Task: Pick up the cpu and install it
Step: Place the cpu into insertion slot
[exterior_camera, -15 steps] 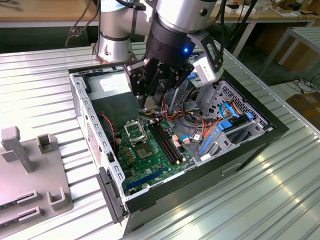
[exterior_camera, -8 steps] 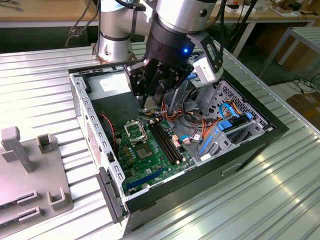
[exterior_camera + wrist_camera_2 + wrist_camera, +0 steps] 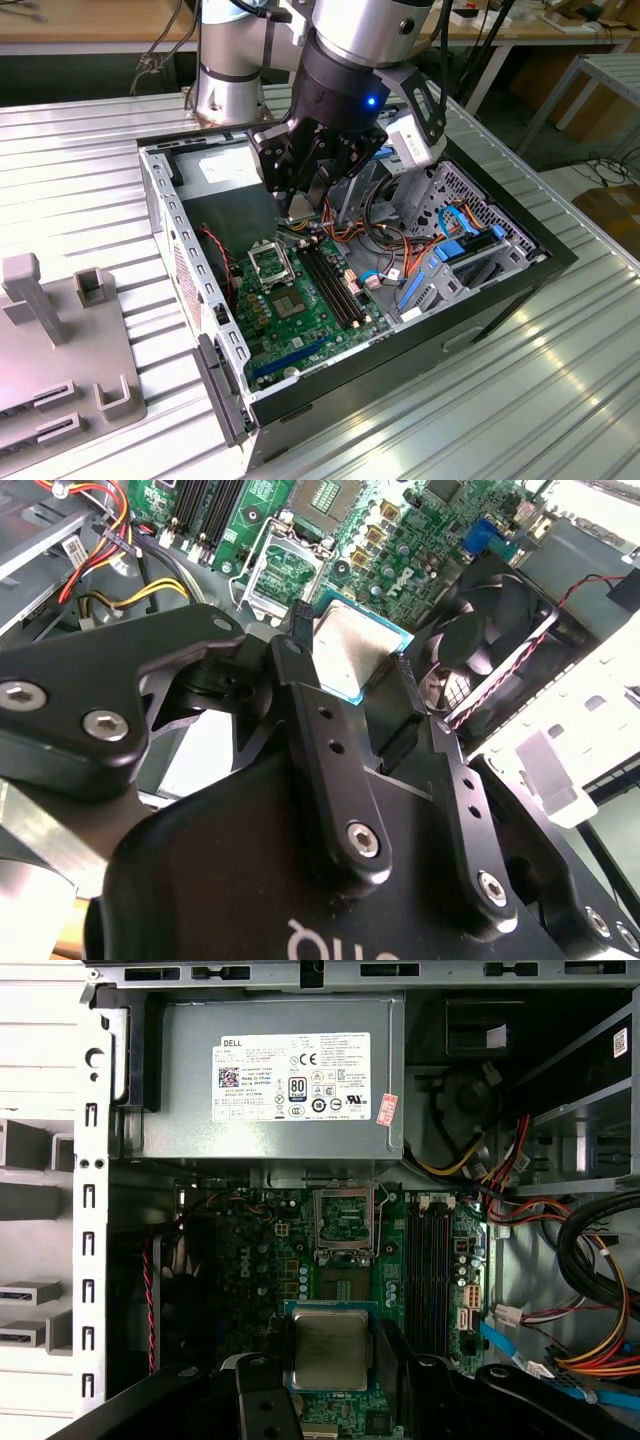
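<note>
Jaws narrow, clamped on the cpu [image 3: 355, 650] [image 3: 328, 1348] by two opposite edges. In both wrist views a black finger [image 3: 310, 720] [image 3: 392, 1348] sits tight against each side of the chip. Silvery face is up toward the cameras, with the greenish edge showing along the rim (clearest in the second wrist view). Chip held roughly flat.

The cpu is in the air above the socket [image 3: 270, 262] [image 3: 285, 575] [image 3: 345, 1220], not seated in it and not touching it. Can't tell how squarely it sits over the socket. In the first wrist view the socket's metal frame is in plain sight past the chip.

In the exterior view the arm [image 3: 350, 60] reaches down into the open computer case [image 3: 160, 200], which walls in the socket on all sides. The socket sits on the green motherboard [image 3: 320, 320].

- Memory slots [image 3: 435, 1260] are just beside the socket, long and black.
- Power supply [image 3: 280, 1070] is a grey box near the socket, on the side away from the held chip in the first wrist view.
- Black fan [image 3: 480, 630] is near the socket, on the side opposite the memory slots.
- Bundle of coloured cables [image 3: 590, 1320] lies beyond the memory slots from the socket.

The case rests on the ribbed metal bench [image 3: 500, 400]. A grey fixture [image 3: 60, 350] stands on the bench, well apart from the socket and outside the case.
</note>
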Controlling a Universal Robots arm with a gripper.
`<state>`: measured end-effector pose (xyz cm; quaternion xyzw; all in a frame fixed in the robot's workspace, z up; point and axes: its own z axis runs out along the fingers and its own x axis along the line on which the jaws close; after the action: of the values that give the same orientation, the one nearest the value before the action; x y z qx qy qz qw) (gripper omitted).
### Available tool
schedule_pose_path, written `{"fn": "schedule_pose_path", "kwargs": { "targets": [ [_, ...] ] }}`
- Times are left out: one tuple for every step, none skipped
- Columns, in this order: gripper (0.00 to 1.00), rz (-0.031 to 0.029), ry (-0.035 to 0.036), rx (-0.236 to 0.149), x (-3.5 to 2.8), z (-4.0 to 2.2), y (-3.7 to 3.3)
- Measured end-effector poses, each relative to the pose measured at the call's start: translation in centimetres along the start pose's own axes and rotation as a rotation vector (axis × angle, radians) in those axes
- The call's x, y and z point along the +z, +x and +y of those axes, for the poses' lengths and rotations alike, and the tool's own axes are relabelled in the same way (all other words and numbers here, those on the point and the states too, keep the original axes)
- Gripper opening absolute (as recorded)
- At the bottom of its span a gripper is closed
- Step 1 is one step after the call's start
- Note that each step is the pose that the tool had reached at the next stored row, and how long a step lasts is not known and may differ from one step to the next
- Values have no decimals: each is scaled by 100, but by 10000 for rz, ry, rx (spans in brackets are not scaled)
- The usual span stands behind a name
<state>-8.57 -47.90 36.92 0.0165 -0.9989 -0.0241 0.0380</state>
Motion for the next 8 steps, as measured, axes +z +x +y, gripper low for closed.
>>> {"fn": "schedule_pose_path", "kwargs": {
  "targets": [
    [45,0,0,3,1,0,0],
    [45,-3,-3,9,6,0,-1],
    [45,-3,-3,14,18,-1,-2],
    [45,-2,-1,17,33,-2,-7],
    [45,-2,0,22,54,-3,-17],
    [45,-2,-1,25,71,-4,-24],
    [45,-2,-2,25,97,-6,-33],
    [45,-2,-1,26,113,-6,-39]
  ]
}}
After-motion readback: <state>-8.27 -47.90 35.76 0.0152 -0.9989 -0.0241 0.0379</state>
